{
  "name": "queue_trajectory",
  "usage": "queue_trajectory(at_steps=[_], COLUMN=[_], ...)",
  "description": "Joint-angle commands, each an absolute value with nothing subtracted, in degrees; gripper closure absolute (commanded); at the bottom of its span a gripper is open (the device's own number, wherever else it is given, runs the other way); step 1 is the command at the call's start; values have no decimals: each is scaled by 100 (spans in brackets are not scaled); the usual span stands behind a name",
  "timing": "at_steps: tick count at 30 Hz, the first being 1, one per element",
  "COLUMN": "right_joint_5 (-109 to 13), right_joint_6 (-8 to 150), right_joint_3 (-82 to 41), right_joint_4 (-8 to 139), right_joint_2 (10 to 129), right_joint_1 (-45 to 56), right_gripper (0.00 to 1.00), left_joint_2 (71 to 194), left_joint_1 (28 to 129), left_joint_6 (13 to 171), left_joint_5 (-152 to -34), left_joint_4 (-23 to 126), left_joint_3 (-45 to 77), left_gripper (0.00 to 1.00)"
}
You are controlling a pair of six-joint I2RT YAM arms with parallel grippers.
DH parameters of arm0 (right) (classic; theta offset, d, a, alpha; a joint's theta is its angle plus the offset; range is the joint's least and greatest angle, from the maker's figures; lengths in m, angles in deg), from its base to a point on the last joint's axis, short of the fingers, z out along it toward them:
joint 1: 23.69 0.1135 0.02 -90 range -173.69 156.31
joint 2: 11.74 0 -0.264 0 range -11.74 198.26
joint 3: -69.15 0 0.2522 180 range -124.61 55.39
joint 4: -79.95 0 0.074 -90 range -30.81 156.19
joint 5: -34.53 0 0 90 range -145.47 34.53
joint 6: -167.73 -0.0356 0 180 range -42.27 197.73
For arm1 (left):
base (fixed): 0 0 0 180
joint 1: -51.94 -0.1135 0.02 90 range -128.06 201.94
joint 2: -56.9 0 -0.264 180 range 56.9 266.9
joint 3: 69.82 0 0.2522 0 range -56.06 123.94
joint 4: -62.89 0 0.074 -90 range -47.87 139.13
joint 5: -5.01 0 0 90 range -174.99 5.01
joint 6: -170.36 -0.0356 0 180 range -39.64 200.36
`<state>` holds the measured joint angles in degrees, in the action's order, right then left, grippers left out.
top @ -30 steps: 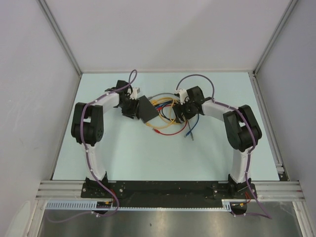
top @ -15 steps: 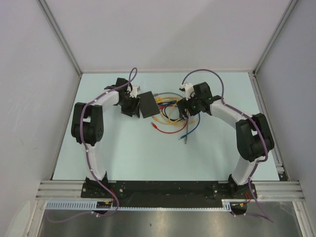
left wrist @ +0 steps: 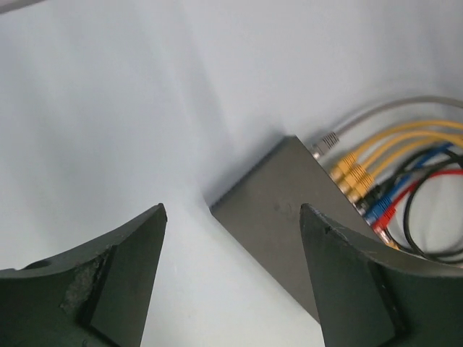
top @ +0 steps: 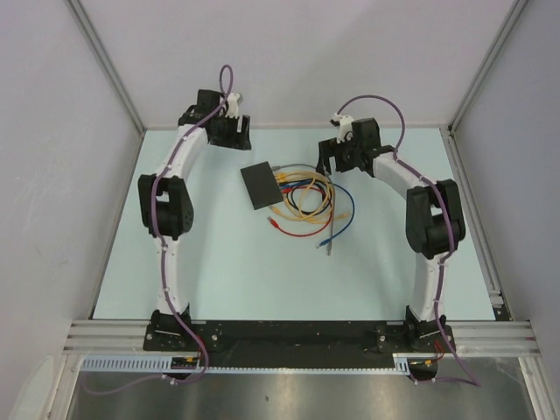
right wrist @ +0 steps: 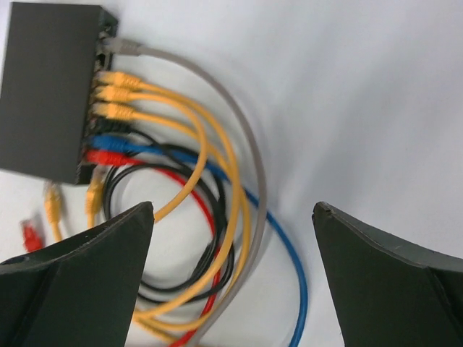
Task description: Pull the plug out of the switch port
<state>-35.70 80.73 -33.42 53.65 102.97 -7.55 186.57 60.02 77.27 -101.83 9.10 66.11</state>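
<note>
Switch (top: 260,185) sits flat mid-bench (top: 219,271), port edge facing right, with a row of seated plugs (right wrist: 114,94) (grey, yellow, blue, red) and cables (top: 308,199) looped beside it. Looks like the retreat step: nothing gripped any more. Left claw (left wrist: 231,213) and right claw (right wrist: 233,210) both gape wide, empty. Left arm (top: 166,206) reaches toward the far edge, claw far-left of the switch; right arm (top: 429,219) is folded at the elbow, claw hovering over the cable loops. Next move likely needs no further pull — just both arms staying back, clear of the switch.
</note>
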Motion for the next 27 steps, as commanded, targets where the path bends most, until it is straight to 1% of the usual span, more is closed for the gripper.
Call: queue_trajectory(at_steps=[1, 6, 11, 20, 27], right_joint_5=[-3411, -3490, -3148, -3252, -3244], right_joint_6=[7799, 7685, 7492, 7729, 7940], right_joint_3=[-4031, -4208, -4006, -3531, -3127], right_joint_4=[5415, 5520, 5538, 5397, 5318], right_joint_2=[10900, 11192, 11148, 11104, 10964], right_joint_1=[-902, -919, -867, -559, -497], right_gripper=[3, 4, 3, 0, 0], left_joint_2=[19374, 19857, 20104, 20298, 20175], left_joint_1=[5950, 5976, 6135, 6372, 6635], left_joint_6=[7754, 8255, 8449, 8432, 8063], left_joint_5=[-10082, -9616, -8984, -9070, -9404], left_joint_4=[703, 1099, 888, 510, 378], left_joint_3=[7576, 7999, 8096, 7701, 7279], left_gripper=[19, 23, 24, 23, 33])
